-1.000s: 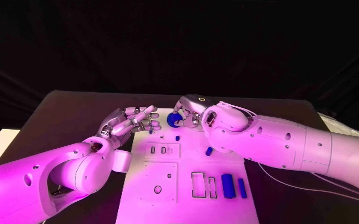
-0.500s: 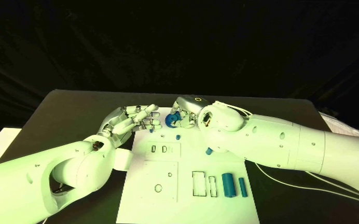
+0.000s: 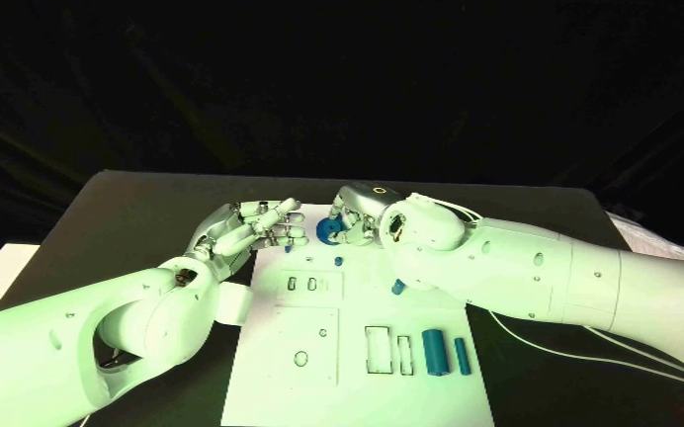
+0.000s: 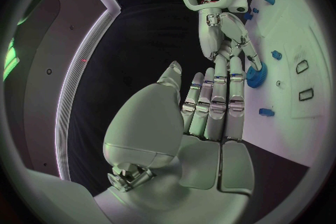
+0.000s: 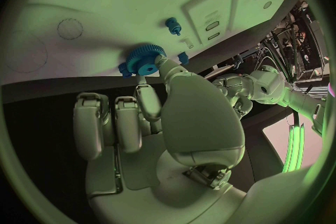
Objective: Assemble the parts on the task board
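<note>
The step in hand looked like seating the blue gear [image 3: 331, 231] at the far end of the white board [image 3: 328, 348], just below the middle of the head view. The right hand [image 3: 360, 217] reached in from the right with its fingertips [image 5: 160, 60] touching the gear's rim; whether they truly pinched it or only steadied it could not be told. In the right wrist view the gear [image 5: 145, 59] lay flat against the board, with a small blue peg [image 5: 173, 25] standing near it.

The next move probably called for pressing or turning the gear until it settled, without tipping it.

The left hand [image 3: 250, 231] hovered just left of the gear, fingers straight and slightly apart, holding nothing. Two blue bars [image 3: 446, 353] waited in the lower right of the board.
</note>
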You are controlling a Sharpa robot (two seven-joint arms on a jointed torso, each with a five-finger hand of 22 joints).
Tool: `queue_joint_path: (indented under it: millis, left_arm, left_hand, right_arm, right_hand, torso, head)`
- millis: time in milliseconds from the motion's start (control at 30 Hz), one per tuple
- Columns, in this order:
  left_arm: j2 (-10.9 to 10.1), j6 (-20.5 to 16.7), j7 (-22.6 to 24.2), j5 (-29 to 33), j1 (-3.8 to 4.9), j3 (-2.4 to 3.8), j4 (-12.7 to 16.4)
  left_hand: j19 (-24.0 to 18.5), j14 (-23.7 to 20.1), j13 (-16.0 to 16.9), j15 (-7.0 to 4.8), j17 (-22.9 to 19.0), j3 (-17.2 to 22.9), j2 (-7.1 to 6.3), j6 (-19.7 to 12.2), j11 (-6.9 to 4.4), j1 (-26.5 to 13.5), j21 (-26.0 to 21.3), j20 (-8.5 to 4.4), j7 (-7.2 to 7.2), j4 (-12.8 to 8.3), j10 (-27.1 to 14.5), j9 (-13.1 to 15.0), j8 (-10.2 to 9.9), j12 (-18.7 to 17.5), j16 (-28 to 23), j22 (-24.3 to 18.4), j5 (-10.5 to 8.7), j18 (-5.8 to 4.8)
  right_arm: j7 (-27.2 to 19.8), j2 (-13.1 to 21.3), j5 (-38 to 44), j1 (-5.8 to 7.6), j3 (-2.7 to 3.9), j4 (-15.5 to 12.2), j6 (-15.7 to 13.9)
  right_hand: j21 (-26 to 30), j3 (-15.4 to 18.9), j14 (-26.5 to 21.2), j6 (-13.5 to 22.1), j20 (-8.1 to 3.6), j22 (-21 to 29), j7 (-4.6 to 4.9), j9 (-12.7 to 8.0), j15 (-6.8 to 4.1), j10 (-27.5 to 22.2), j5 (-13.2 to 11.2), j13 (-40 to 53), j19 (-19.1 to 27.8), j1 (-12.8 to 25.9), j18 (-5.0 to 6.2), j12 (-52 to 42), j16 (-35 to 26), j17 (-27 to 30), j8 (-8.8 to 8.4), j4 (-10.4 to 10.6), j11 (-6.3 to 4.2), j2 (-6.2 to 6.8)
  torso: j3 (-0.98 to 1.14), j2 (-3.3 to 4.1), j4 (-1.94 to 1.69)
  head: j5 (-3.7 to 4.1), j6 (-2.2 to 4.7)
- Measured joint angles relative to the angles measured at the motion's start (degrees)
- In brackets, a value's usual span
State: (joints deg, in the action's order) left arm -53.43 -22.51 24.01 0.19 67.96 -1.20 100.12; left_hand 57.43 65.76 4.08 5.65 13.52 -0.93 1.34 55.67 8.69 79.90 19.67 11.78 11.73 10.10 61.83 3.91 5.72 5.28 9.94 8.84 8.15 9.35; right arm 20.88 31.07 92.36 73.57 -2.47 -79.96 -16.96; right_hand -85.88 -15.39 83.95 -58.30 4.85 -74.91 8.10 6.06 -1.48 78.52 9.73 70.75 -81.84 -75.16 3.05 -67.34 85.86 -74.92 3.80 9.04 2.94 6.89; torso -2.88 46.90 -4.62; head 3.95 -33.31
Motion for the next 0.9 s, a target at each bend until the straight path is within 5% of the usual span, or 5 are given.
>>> queue_joint_path:
  millis: [167,600,733,900]
  left_arm:
    - [0.00,0.01,-0.02,0.00,0.00,0.00,0.00]
    - [-0.04,0.01,-0.06,0.00,0.00,0.00,-0.01]
    - [-0.07,0.02,-0.07,0.00,0.00,-0.01,-0.03]
    - [-0.41,0.02,-0.08,0.01,-0.02,-0.03,-0.01]
  left_hand:
    - [0.00,0.00,0.00,0.00,0.00,0.00,0.00,0.00,0.00,0.00,0.00,0.00,0.00,0.00,0.00,0.00,0.00,0.00,0.00,0.00,0.00,-0.01]
    - [0.00,0.00,0.00,0.00,-0.01,0.00,0.00,0.00,0.00,0.00,0.00,0.00,0.00,0.00,0.00,0.00,0.00,0.00,0.00,0.00,0.00,0.00]
    - [0.00,0.00,0.00,0.00,-0.01,0.00,0.00,0.00,0.00,0.00,0.00,0.00,0.00,0.00,0.00,0.00,0.00,0.00,0.00,0.00,0.00,0.00]
    - [0.00,0.00,0.00,0.00,0.23,0.23,0.31,0.00,0.00,0.31,0.00,0.00,0.00,-0.23,0.00,0.00,-0.23,0.00,-0.24,-0.05,0.00,-0.01]
  right_arm:
    - [0.00,-0.07,0.00,-0.11,-0.10,0.05,-0.01]
    - [-0.17,0.75,-0.45,-0.12,-0.10,-0.55,-0.38]
    - [-0.94,3.48,-1.12,-0.22,-0.07,-2.89,-2.46]
    - [-4.23,10.02,-4.10,-0.12,0.20,-7.09,-5.18]
  right_hand:
    - [0.00,2.78,0.09,4.04,0.71,-0.04,0.82,-1.66,0.70,-1.11,-0.77,-1.65,0.30,1.74,0.00,2.19,0.00,0.00,-0.18,1.34,0.46,1.14]
    - [0.22,6.40,0.18,3.35,0.92,-0.03,0.52,-1.73,0.78,-0.74,1.07,-0.65,0.09,2.32,0.00,1.23,0.00,0.01,0.13,4.51,0.79,0.94]
    - [0.22,6.85,0.18,2.77,1.07,-0.02,0.24,-1.66,0.78,0.94,3.49,1.59,-0.17,1.08,0.01,-1.47,0.00,0.01,0.17,4.49,0.53,-0.29]
    - [0.22,6.99,0.18,2.49,0.90,-0.02,0.35,-1.66,0.78,1.52,3.70,2.89,-0.34,-0.11,0.01,-2.90,0.00,0.00,0.17,3.54,0.42,-0.54]
  torso:
    - [0.00,0.01,-0.01]
    - [-0.01,0.02,-0.04]
    - [0.00,0.01,-0.04]
    - [0.01,-0.09,0.18]
  head:
    - [0.08,0.07]
    - [0.16,0.04]
    - [0.21,0.03]
    - [0.10,0.15]
